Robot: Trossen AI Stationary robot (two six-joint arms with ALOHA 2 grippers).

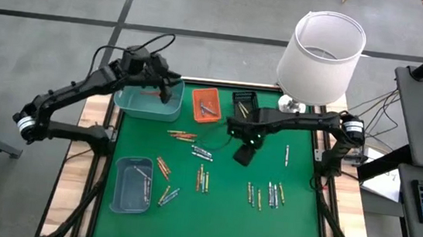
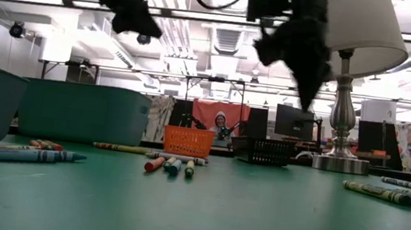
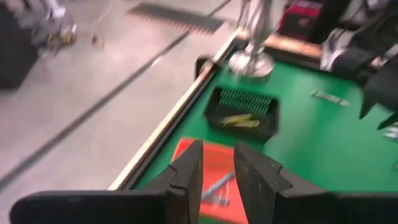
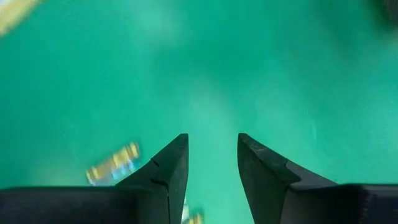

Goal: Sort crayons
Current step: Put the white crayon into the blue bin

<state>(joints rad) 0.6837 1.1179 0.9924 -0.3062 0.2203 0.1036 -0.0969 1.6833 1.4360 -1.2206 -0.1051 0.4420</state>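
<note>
Right tool (image 1: 243, 154) hangs over mid worktop (image 1: 295, 220), fingers apart, empty; left tool (image 1: 166, 93) above teal tray (image 1: 147, 104), parted, empty. Crayons (image 1: 265, 194) scattered on green surface. Beyond: lamp (image 1: 321, 51), grey floor (image 1: 48, 40).

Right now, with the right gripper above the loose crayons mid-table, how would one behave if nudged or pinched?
The crayons are thin round sticks lying flat on the green mat, so a nudge would probably roll or spin one. They look stiff and light. Being so slim, one might slip from the right gripper unless pinched squarely.
</note>
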